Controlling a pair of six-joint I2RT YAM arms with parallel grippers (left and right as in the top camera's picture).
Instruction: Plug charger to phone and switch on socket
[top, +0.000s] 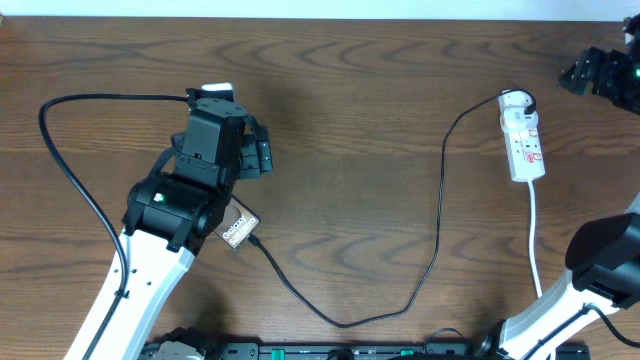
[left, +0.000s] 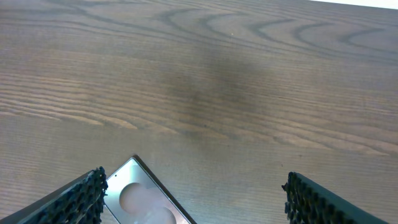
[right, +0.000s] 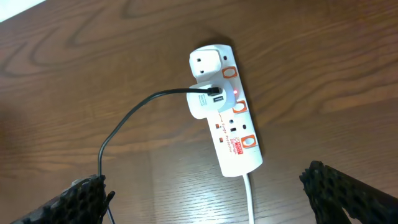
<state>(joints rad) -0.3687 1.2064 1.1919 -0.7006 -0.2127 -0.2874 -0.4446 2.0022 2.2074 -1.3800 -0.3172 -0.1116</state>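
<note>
The phone (top: 240, 230) lies on the table under my left arm; only its white label end shows in the overhead view. A glossy corner of it (left: 142, 200) shows in the left wrist view. My left gripper (top: 213, 108) (left: 196, 202) is open above it and holds nothing. The charger (top: 438, 215), a thin black cable, runs from the phone's label end to a white adapter (right: 205, 99) in the socket (top: 523, 135) (right: 233, 124). A red light glows beside the adapter. My right gripper (top: 600, 72) (right: 217, 196) is open above the socket and apart from it.
The socket's white cord (top: 534, 235) runs toward the front edge, past the right arm's base (top: 600, 260). A second black cable (top: 60, 160) loops at the left of the left arm.
</note>
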